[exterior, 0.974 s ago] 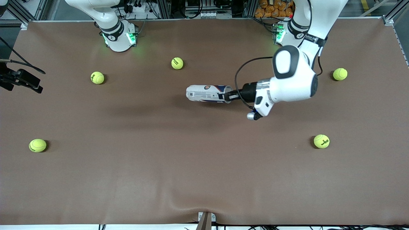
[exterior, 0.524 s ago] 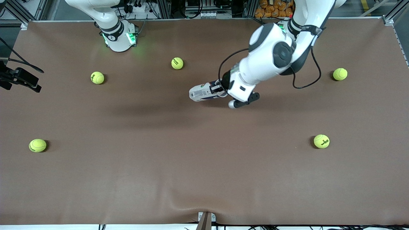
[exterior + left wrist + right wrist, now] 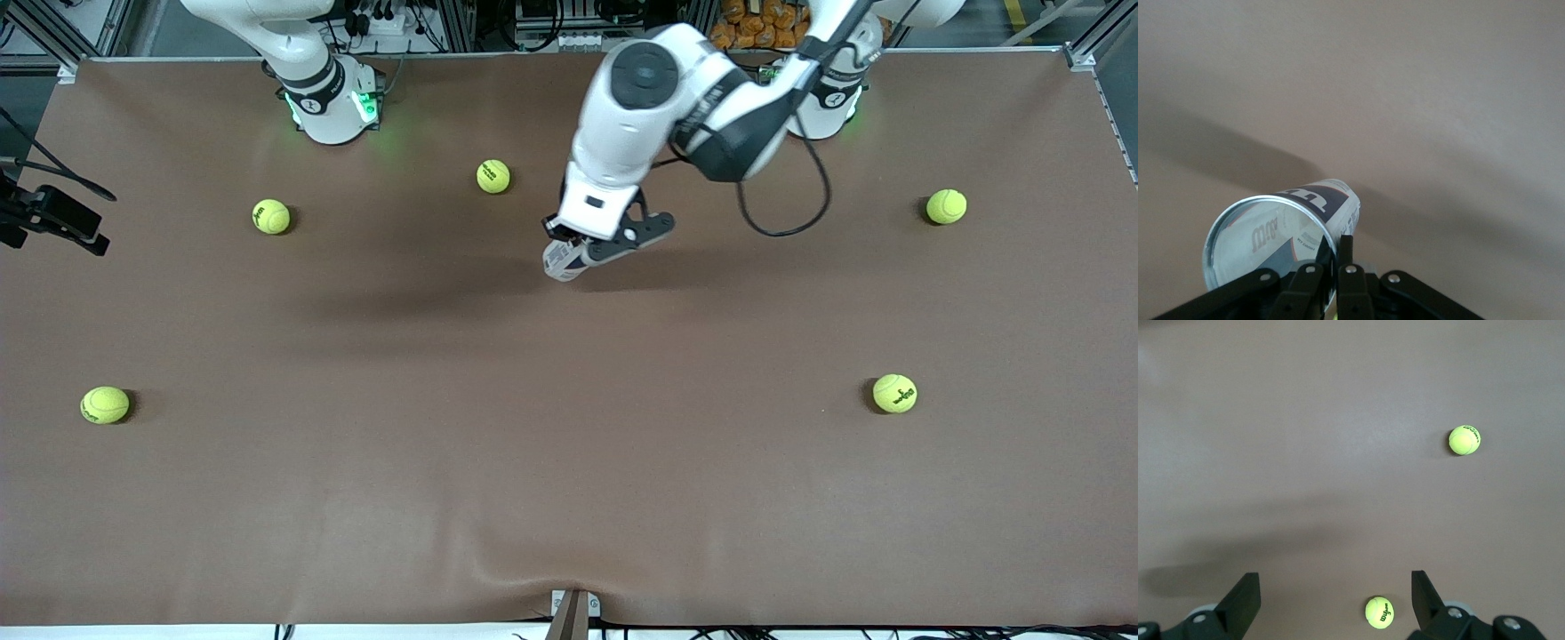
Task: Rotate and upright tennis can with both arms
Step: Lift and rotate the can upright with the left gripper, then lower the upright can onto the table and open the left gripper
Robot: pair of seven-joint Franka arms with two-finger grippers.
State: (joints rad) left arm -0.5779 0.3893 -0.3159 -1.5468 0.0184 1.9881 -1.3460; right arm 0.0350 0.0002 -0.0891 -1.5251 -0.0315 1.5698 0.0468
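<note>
1. from the front view i see little of the tennis can point(image 3: 562, 259): only its white labelled end pokes out under the left arm's wrist, and the rest is hidden by the arm.
2. the left hand point(image 3: 1328, 263) is clamped on the can's silver rim, one finger inside the open mouth and one outside the wall; the left wrist view shows the can tilted, its closed end down toward the counter point(image 3: 569, 462). i cannot tell whether that end touches the surface.
3. the can sits over the middle of the counter, toward the robots' bases, near one tennis ball point(image 3: 493, 176).
4. the right hand point(image 3: 1335, 593) is spread wide and holds nothing; in the front view only part of it shows at the picture's edge, and it waits over the right arm's end of the counter, above two balls.
5. open room: the wide stretch of counter nearer the front camera than the can is bare brown, with the other balls point(image 3: 894, 393) well apart toward the ends.
6. a ripple lifts the cover at the counter's front edge.
</note>
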